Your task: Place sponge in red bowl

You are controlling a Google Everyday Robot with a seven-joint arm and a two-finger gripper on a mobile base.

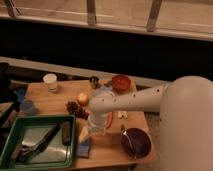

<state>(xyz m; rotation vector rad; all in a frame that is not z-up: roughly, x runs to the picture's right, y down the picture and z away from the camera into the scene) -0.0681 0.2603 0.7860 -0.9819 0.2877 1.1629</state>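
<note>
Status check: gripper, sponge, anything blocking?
Gripper open, hovering just above sponge beside green tray. Sponge flat on table, not gripped. Red bowl at far edge; arm spans the way between.
</note>
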